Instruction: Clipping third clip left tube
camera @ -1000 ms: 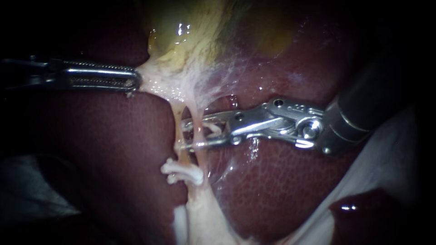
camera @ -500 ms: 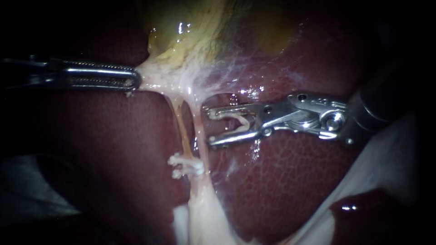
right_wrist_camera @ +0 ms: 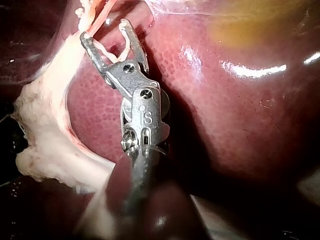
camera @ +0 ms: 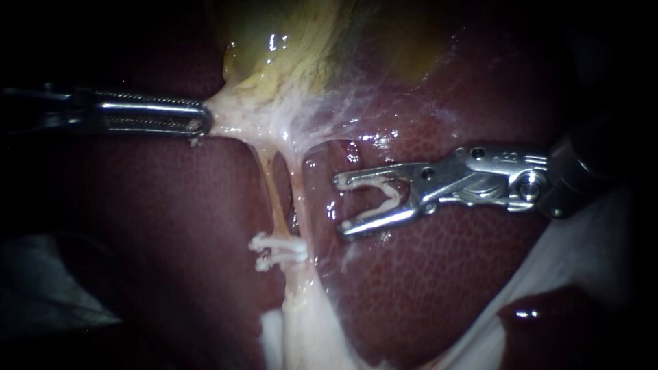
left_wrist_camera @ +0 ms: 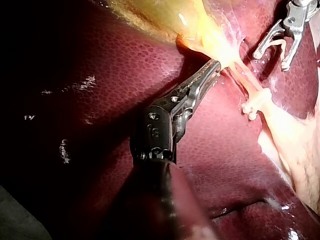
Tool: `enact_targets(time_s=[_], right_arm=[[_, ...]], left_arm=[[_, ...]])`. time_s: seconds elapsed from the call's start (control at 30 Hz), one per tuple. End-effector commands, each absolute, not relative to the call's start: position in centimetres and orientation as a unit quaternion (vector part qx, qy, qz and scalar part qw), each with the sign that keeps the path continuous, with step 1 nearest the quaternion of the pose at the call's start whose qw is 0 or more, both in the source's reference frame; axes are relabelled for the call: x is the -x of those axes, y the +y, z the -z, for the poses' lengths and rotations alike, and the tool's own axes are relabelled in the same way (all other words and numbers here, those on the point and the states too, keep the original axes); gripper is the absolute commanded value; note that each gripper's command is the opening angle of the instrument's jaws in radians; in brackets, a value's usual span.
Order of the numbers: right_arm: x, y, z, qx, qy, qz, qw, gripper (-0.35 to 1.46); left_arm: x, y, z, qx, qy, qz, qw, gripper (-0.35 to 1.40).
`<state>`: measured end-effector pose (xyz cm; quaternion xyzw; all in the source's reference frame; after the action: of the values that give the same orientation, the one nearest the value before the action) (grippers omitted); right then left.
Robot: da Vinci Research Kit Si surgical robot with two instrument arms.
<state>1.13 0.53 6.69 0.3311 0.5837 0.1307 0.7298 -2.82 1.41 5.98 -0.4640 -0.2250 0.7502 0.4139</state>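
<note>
left tube (camera: 276,199): thin, pale, taut; strung from the gallbladder neck (camera: 229,113) to pale fatty tissue (camera: 305,329); ahead of the jaw tips of the right instrument (camera: 340,205), apart from them, on the far side of the right tube (camera: 299,199).
right tube: just beside the left tube, on the side nearer the right instrument; stands between the jaw tips and the left tube; clear gap to the tips.
placed clip (camera: 277,250): white, lying across the tubes, farther from the left instrument (camera: 199,122) than the stretch facing the right instrument's jaws; two knobbed ends on the side away from the right instrument; cannot tell whether one tube or both are gripped.
right instrument: jaws wide apart, each bearing on one leg of the loaded clip (camera: 384,199); no tissue between them.
loaded clip: white, open V, mouth toward the tubes.
left instrument: jaws closed flat on the gallbladder neck, pulling it taut away from the right instrument.
gallbladder (camera: 288,41): yellow-green, beyond the left instrument's tips.
webby strands (camera: 336,109): thin, white, fanned from the neck over the liver, beside the right instrument's upper jaw.
liver (camera: 425,274): dark red, wet, under both instruments.
pale sheet (camera: 576,247): alongside the right instrument's shaft.
writing: small stamped marks on both instruments' wrist joints; not transcribed.
</note>
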Motion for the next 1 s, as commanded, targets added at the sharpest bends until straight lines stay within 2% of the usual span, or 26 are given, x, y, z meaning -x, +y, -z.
enact_targets(time_s=[0.03, 0.23, 0.37, 0.7, 1.0], right_arm=[[-1.14, 0.52, -6.65, -0.332, 0.584, -0.131, 0.729, 0.5], [-1.29, 0.5, -6.4, -0.344, 0.58, -0.143, 0.725, 0.5], [-1.5, 0.48, -6.37, -0.352, 0.574, -0.158, 0.722, 0.5], [-1.75, 0.4, -6.71, -0.363, 0.562, -0.18, 0.721, 0.5], [-1.8, 0.41, -6.99, -0.37, 0.56, -0.176, 0.72, 0.5]], left_arm=[[2.82, 1.41, -5.97, 0.464, -0.225, -0.75, 0.414, -0.35], [2.82, 1.41, -5.98, 0.464, -0.225, -0.75, 0.414, -0.35], [2.83, 1.41, -5.98, 0.464, -0.225, -0.75, 0.414, -0.35], [2.83, 1.41, -5.98, 0.464, -0.225, -0.75, 0.414, -0.35], [2.83, 1.41, -5.98, 0.464, -0.225, -0.75, 0.414, -0.35]])
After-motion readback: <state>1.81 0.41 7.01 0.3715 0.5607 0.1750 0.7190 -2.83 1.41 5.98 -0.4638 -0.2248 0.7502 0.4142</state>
